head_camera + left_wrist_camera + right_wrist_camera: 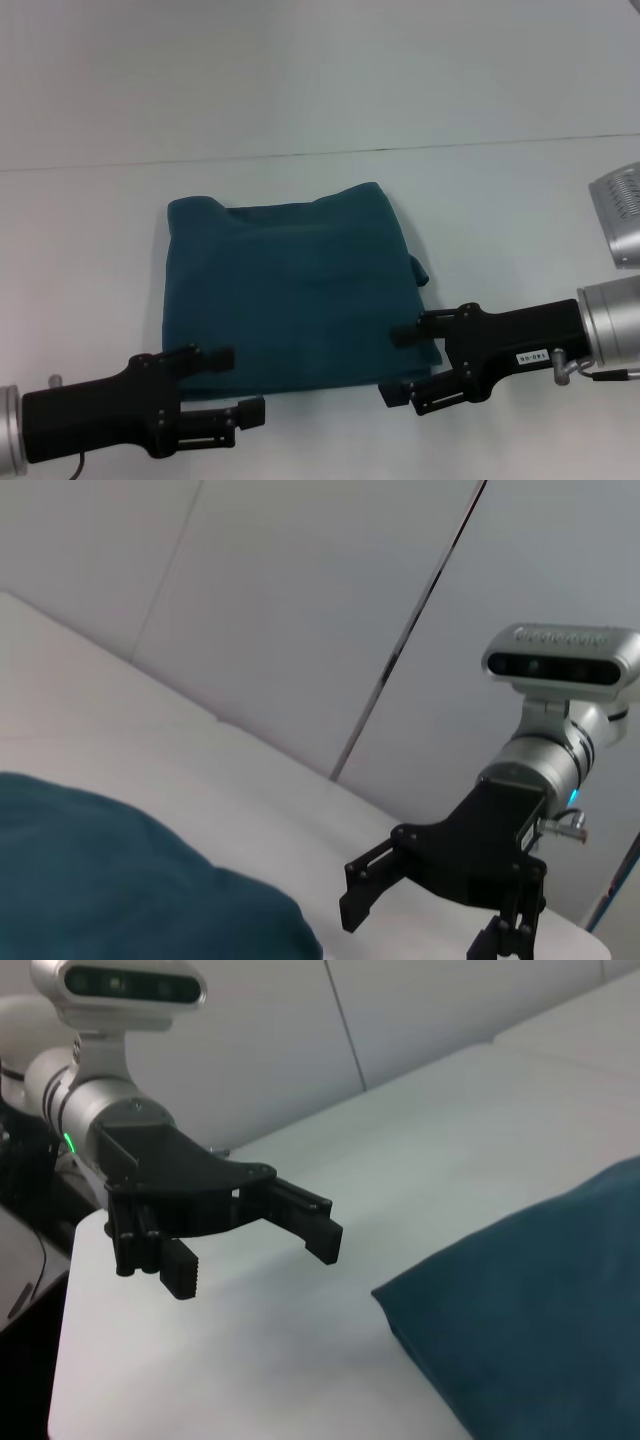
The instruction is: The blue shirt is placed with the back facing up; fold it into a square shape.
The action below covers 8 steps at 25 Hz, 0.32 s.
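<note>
Judging the blue shirt (290, 290) at frame centre on the table (500, 200) already roughly square, we should tidy its lumpy right edge; left gripper (240, 385) and right gripper (400, 365), both open and empty, flank its lower corners.

The white counter (90, 260) lies bare all round the folded blue shirt (290, 290), with wide room at 12, 9 and 3 o'clock of it. At 6 o'clock the way is partly taken: the left claw (240, 385), jaws apart, hangs at 7 o'clock over the near hem, and the right claw (400, 365), also spread, at 5 o'clock. The right arm's grey wrist camera hangs over the counter's 3 o'clock edge
</note>
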### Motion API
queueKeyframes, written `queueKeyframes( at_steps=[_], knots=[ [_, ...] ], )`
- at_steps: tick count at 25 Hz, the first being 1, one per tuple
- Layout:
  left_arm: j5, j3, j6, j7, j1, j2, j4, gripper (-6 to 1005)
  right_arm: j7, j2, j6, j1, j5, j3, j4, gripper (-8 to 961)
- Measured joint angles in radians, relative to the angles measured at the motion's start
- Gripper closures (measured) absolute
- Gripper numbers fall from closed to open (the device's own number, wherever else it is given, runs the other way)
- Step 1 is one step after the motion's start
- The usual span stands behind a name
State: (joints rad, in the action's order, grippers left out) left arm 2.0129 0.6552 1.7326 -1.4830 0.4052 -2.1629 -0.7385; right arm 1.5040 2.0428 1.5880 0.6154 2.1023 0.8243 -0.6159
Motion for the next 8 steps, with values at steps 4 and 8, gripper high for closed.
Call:
queueKeyframes(
  at_steps=[4,8],
  knots=[
    [0.009,0.001,0.001,-0.004,0.001,0.0,-0.003,50,0.003,0.001,0.0,0.001,0.003,0.001,-0.001,15],
    [0.017,0.001,0.001,-0.005,0.002,0.0,-0.003,51,0.004,0.002,0.0,0.003,0.004,0.003,-0.002,15]
  ],
)
